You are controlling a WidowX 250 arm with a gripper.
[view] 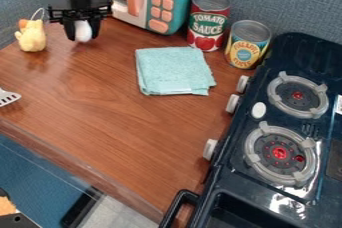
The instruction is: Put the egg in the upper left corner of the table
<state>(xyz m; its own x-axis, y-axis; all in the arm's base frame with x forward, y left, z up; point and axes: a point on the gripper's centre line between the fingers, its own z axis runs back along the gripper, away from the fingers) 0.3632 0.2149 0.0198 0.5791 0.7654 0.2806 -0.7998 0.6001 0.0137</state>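
We observe the gripper [83, 37] at the upper left of the tabletop [100, 97], fingers pinching the white egg [83, 30] just beside the yellow plush toy [31, 39], with wood surface extending between the folded cloth [172, 69] and the lower-left edge.

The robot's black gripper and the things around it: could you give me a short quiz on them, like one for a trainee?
1. True or false: the gripper has the white egg between its fingers.
2. Which lies flat on the wooden table: (a) the toy microwave, (b) the folded cloth, (c) the red can?
3. How many burners show on the dark stove?

Key: 1 true; 2 b; 3 two.
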